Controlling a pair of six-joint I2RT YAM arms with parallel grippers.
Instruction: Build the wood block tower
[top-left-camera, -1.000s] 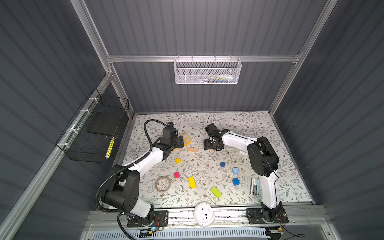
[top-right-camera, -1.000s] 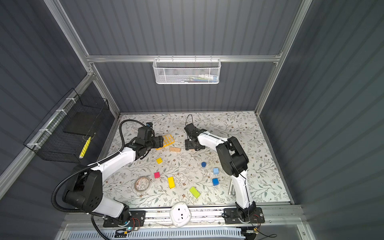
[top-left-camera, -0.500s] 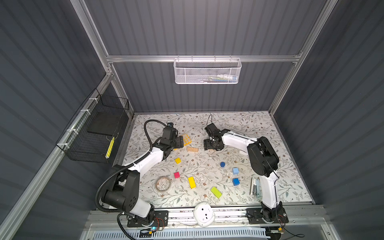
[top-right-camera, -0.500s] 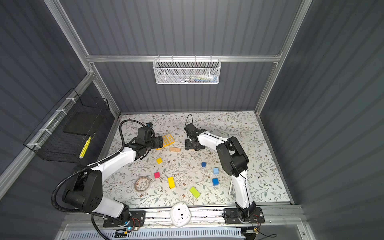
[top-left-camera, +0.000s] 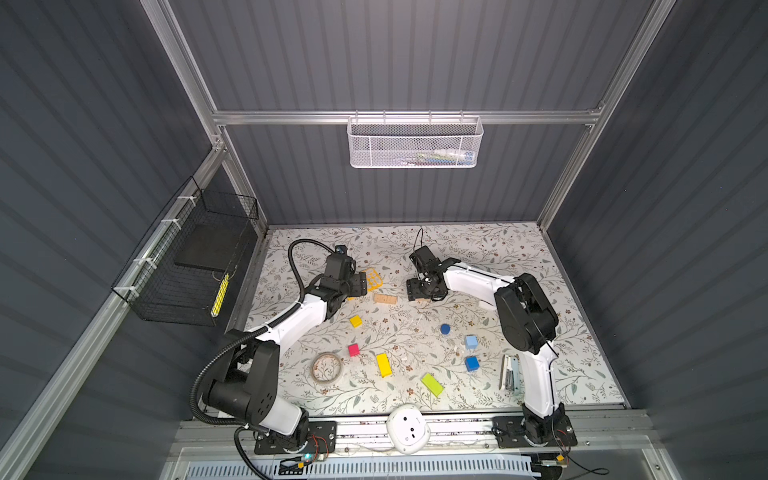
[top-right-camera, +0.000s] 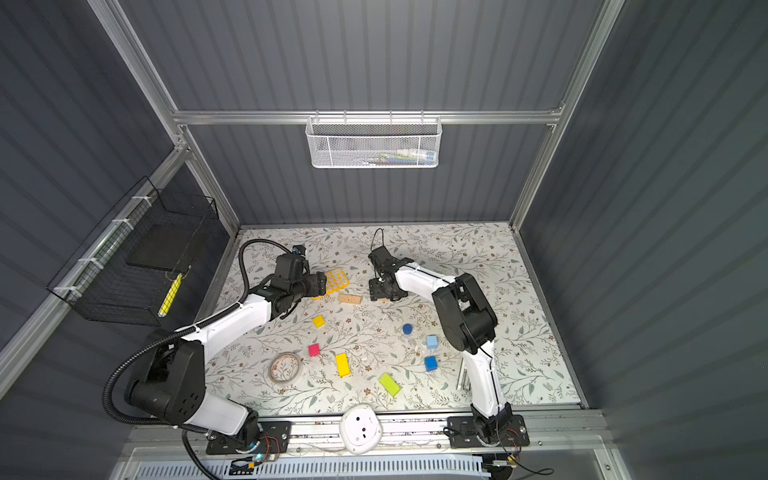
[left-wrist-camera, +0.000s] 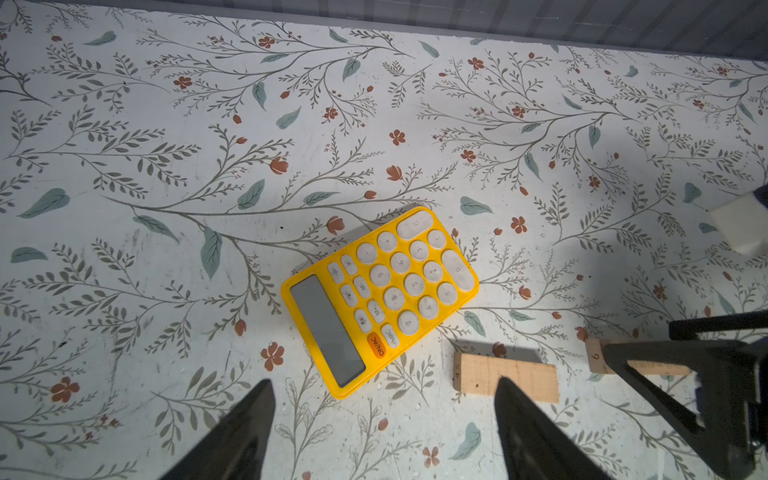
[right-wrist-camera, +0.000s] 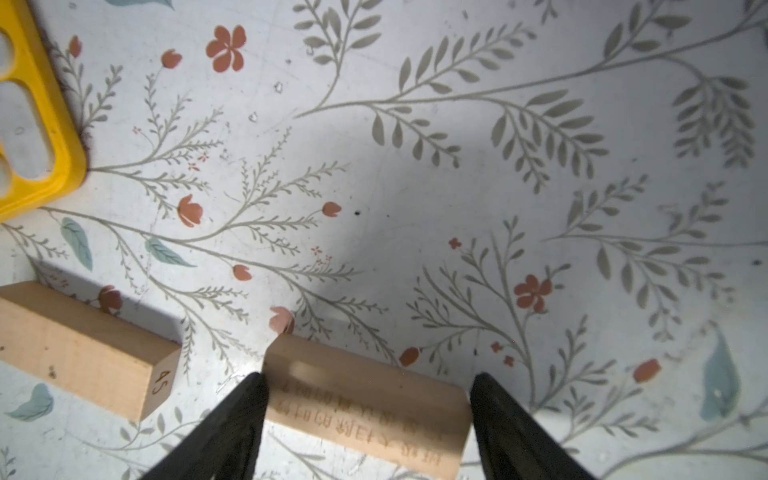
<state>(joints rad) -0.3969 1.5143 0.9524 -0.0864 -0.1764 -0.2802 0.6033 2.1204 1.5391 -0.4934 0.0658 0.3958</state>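
White arm links (top-left-camera: 299, 320), black joints (top-left-camera: 249, 386), looping black cable (top-left-camera: 292, 262).

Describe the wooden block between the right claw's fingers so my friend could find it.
On the flowered table, look toward the back, right of the yellow calculator. Of two tan bars there, it is the bar farther from the calculator, between the fingers of the right gripper; its twin lies free.
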